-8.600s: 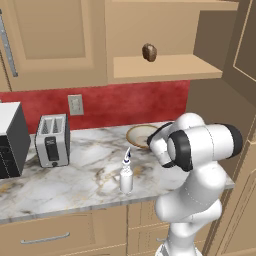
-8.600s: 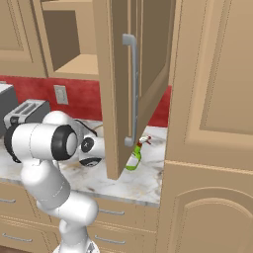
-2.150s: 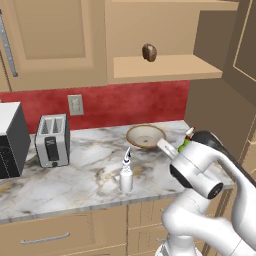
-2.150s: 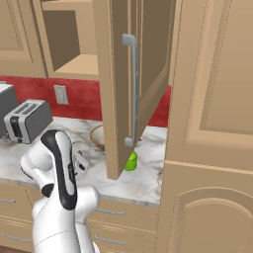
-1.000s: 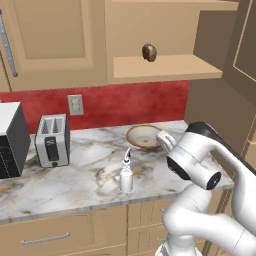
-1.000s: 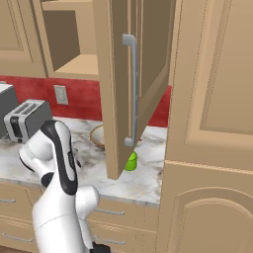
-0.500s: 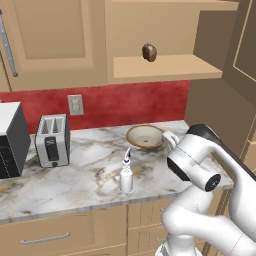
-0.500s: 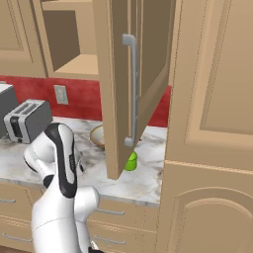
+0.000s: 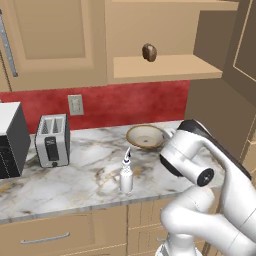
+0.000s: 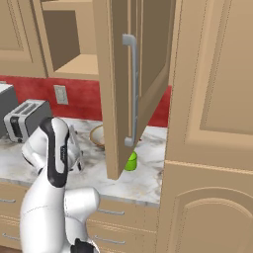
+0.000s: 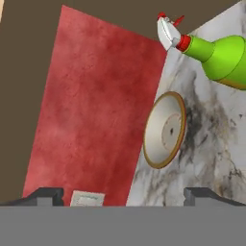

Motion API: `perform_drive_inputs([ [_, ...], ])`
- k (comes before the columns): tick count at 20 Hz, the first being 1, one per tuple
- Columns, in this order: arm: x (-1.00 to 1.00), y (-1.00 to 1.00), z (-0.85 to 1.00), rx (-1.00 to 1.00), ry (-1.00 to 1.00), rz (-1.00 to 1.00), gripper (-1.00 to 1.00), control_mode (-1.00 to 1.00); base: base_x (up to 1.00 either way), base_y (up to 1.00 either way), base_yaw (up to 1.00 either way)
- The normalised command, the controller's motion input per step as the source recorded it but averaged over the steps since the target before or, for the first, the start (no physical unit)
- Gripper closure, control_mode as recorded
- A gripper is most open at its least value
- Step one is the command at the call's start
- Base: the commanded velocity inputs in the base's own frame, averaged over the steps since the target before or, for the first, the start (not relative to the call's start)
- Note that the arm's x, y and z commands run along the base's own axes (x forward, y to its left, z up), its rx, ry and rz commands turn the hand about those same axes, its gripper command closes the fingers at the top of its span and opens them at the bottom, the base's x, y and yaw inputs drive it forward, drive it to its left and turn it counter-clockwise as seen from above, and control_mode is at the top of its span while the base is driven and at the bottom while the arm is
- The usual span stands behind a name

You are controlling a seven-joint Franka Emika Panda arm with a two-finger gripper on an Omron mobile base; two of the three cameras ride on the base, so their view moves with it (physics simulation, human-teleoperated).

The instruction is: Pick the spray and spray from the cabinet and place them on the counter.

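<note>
Claw (image 11: 122, 194) first: we are seeing its two dark fingertips standing wide apart at the bottom of the hand view, pinching nothing. Between and beyond them we are looking across the marble desk (image 11: 211, 144) at a tan bowl (image 11: 165, 130), which is resting near the red backsplash (image 11: 91, 105). Past the bowl, the green spray (image 11: 218, 56) with its red-white top is standing on the desk, apart from the claw.

From the left base view, we are seeing the white spray (image 9: 126, 175) standing upright near the front edge of the desk (image 9: 80, 170), left of the white arm (image 9: 200, 165) and well apart from it. The bowl (image 9: 145, 136) is sitting further back, close to the rear edge. A toaster (image 9: 52, 139) is standing toward the left end of the desk, with a microwave (image 9: 10, 140) beside it at the far left.

From the right base view, the green spray (image 10: 131, 161) is peeking out from behind the lower edge of the open cabinet door (image 10: 128, 79), near the right end of the desk.

Farthest up, the cabinet (image 9: 160, 45) is standing open, and a small brown lump (image 9: 149, 52) is lying on its shelf.
</note>
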Motion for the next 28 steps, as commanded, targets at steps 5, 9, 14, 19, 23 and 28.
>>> perform_drive_inputs([
  [5,-0.21,-0.27,0.32,0.05,0.28,-0.2,-1.0,-1.0,0.0,0.0,0.0],
  [9,-0.25,-0.3,0.3,0.05,0.27,-0.19,-1.0,-1.0,0.0,0.0,0.0],
  [14,-0.48,-0.28,0.07,0.08,0.03,-0.07,-1.0,-1.0,0.0,0.0,0.0],
  [19,-0.61,-0.12,0.0,0.02,-0.06,-0.02,-1.0,-1.0,0.0,0.0,0.0],
  [23,-0.75,-0.14,0.0,0.03,-0.07,-0.02,-1.0,-1.0,0.0,0.0,0.0],
  [28,-0.82,-0.15,0.0,0.03,-0.08,-0.02,-1.0,-1.0,0.0,0.0,0.0],
])
